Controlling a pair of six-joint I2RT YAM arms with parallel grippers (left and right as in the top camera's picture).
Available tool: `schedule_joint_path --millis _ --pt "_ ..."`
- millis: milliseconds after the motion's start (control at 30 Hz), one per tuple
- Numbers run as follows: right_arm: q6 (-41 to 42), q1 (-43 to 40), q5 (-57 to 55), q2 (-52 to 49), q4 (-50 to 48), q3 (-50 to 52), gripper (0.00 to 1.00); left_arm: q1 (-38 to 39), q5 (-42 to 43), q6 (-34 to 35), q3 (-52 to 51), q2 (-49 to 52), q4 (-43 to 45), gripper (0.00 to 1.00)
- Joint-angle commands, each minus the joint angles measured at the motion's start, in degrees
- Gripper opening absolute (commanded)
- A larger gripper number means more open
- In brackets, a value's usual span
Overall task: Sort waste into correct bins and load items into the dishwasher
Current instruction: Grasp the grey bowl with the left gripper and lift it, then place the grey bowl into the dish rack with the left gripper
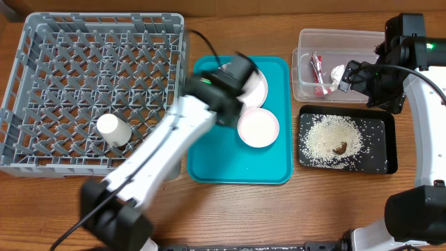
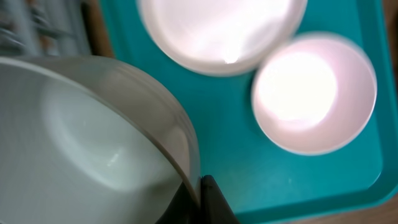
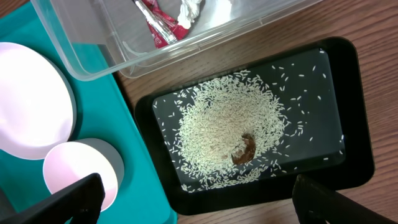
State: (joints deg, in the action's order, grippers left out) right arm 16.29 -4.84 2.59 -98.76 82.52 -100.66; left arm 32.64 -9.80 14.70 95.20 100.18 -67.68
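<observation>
Wooden table (image 1: 334, 209) noted. Pale grey bowl (image 2: 93, 143) is pinched at its rim by the clenched left gripper (image 2: 200, 202) above the teal tray (image 2: 249, 180), evidently for the dish rack (image 1: 42, 155) at left. Right gripper (image 3: 196, 196) is held released over the black tray (image 3: 348, 155).

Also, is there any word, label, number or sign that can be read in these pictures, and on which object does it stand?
None can be read.
The red-and-white candy wrapper in the clear tub may carry print, but it is too small and blurred to read.
Nothing else shows any text.
</observation>
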Motion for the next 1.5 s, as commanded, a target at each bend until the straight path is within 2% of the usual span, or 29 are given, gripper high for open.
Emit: schedule_joint_path --millis 0,300,433,667,1000,1333,1467 --pt "0.2 -0.2 -0.4 1.1 -0.1 -1.4 0.98 -7.4 4.5 -5.9 3.2 -3.9 0.7 0.04" --pt "0.2 -0.2 -0.4 1.1 -0.1 -1.4 0.98 -29.0 33.6 -20.6 3.5 -3.9 4.3 0.04" --pt "0.2 -0.2 -0.4 1.1 0.0 -1.4 0.98 -37.5 45.6 -23.4 3.5 -1.3 5.0 0.04" --pt "0.2 -0.2 -0.4 1.1 0.2 -1.4 0.98 -46.9 61.0 -26.8 3.5 4.7 4.9 0.04" --pt "0.2 -0.2 -0.4 1.1 0.3 -1.4 0.98 -52.7 72.4 -28.5 3.5 13.2 3.9 0.04" --pt "0.2 -0.2 -0.4 1.1 0.4 -1.4 0.98 -56.9 71.9 -31.5 3.5 18.0 -0.9 0.04" --pt "0.2 -0.2 -0.4 1.1 0.4 -1.4 0.98 -59.0 69.2 -31.4 3.5 18.0 -1.8 0.04"
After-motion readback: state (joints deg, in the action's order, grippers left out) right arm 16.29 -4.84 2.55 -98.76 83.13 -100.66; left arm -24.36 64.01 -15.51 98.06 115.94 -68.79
